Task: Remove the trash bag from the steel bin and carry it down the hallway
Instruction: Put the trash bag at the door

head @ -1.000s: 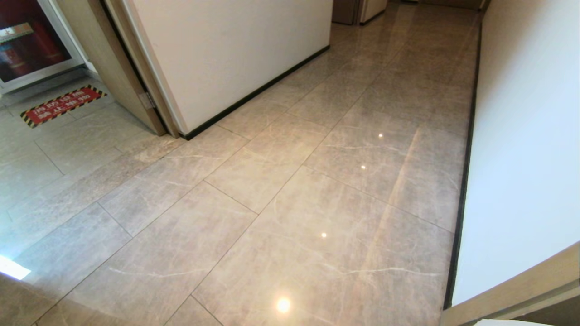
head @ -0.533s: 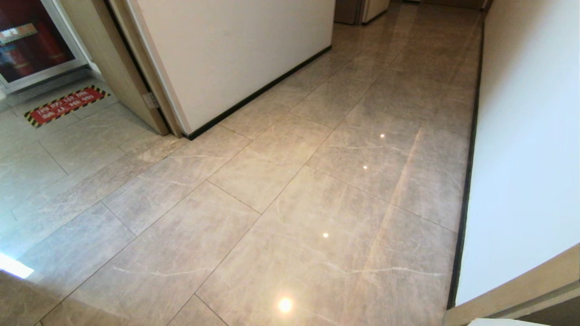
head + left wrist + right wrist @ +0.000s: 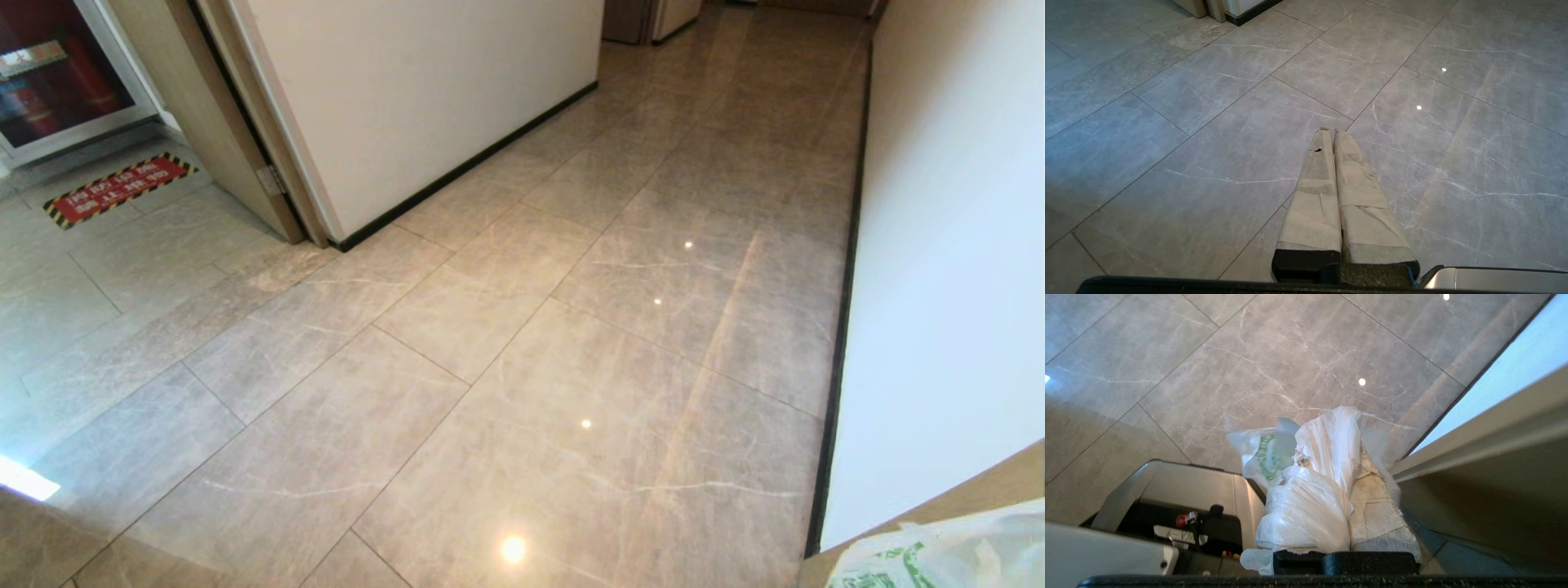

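Where the hallway (image 3: 620,269) runs on past the white wall (image 3: 947,269) and its black baseboard (image 3: 834,343), the trash bag (image 3: 1314,473) hangs in the right pincer (image 3: 1349,457), whose taped fingers are clamped tight on its bunched white plastic, close beside that wall; a corner of the bag shows at the head view's lower right. Left pincer (image 3: 1333,132) hovers over the tiles, fingers pressed together, empty
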